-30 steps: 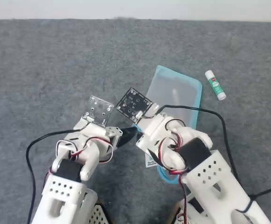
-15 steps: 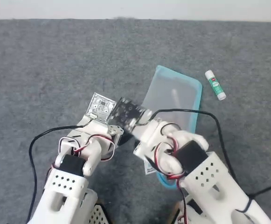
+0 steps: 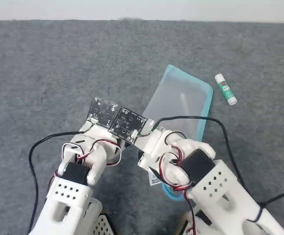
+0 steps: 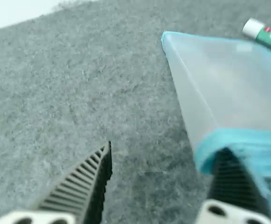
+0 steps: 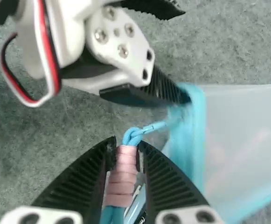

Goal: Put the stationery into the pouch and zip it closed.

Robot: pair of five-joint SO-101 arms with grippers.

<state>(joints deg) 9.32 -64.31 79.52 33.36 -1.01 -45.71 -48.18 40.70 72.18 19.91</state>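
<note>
Shifted since a second ago: your right gripper (image 5: 125,144), drawn back beside the left wrist — pinching the pink zipper pull (image 5: 121,178). Left gripper (image 4: 165,163): spread, one finger touching the pouch (image 3: 181,100) at its teal corner. High view: glue stick (image 3: 225,89) on grey mat (image 3: 58,63), just beyond the pouch.

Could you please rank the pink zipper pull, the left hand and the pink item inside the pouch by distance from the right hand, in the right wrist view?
1. Pink zipper pull: clamped between the right hand's fingers.
2. Left hand: just past the pull's cord, one finger at the pouch's corner.
3. Pink item: farther on, inside the pouch.
</note>
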